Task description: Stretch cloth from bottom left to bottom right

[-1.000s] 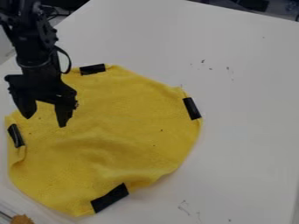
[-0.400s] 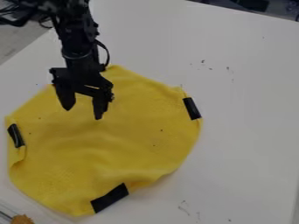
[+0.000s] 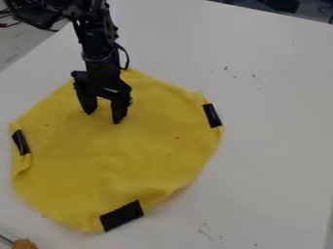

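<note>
At the upper part of the yellow cloth (image 3: 117,155), the jaws stand well apart, gripping nothing, its bottom-left edge (image 3: 40,202) lying down-left of them.

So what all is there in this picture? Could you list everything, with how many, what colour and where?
Cloth: one, yellow, spread on the table's left half
Patches: three to be seen, black, at the cloth's left, right and bottom edges
Table: one, white, under the cloth
Marks: several, dark, on the tabletop right of the cloth
Lump: one, orange-brown, bottom left corner; I can't tell what it is
Floor: one, grey, beyond the table at upper left
Clutter: count unclear, dark, beyond the table at top right
Arm: one, black, coming in from the upper left
Gripper: one, black, two fingers apart, over the cloth's upper part
</note>
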Available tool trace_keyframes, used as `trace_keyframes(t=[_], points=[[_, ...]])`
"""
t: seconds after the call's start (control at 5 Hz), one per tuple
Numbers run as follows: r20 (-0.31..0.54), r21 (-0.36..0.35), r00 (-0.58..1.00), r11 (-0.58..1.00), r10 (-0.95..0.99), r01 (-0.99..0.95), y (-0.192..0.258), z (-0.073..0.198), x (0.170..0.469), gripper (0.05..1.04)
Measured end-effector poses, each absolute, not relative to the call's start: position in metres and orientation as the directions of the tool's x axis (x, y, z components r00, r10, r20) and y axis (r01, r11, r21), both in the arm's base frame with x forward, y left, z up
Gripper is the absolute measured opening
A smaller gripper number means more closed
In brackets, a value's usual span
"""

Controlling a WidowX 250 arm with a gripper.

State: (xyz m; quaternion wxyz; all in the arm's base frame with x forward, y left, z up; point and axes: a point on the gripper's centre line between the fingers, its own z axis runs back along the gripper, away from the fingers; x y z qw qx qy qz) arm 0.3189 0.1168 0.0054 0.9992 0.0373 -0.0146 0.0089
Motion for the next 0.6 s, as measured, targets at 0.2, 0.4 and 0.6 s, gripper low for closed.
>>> trace_keyframes(t=[0.2,0.4,0.6], points=[[0.055,0.106,0.998,0.994,0.011,-0.017,0.1269,0.0060,0.3265,1.000],[0.082,0.115,0.996,0.993,0.032,-0.041,0.1342,0.0068,0.3335,1.000],[0.053,0.110,0.996,0.990,0.077,-0.083,0.1332,0.0063,0.3271,1.000]])
